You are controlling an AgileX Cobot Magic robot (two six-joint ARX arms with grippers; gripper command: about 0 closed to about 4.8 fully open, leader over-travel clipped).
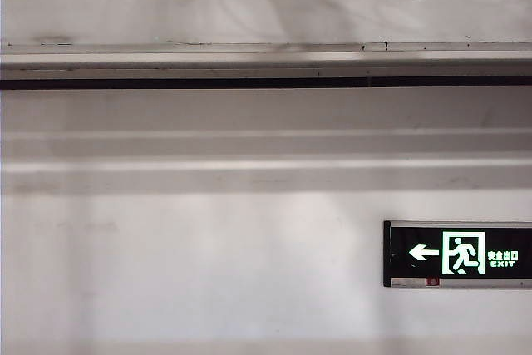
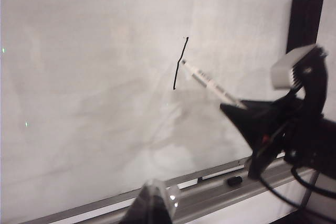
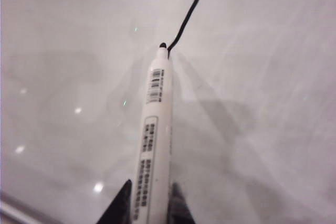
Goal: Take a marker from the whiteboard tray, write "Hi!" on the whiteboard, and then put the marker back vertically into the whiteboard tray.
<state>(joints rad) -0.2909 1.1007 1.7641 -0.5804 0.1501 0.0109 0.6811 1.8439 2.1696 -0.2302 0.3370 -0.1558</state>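
Gripping slim white marker (image 3: 155, 129): right claw (image 3: 149, 203); left claw (image 2: 152, 203) near metal tray (image 2: 210, 192).

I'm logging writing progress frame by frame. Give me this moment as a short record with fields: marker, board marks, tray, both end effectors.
marker: white barrel, uncapped, tip at the whiteboard
board marks: one black stroke; no full letter yet
whiteboard tray: small dark item lying on it
right end effector: shut on the marker
left end effector: away from the stroke, near the tray; state unclear
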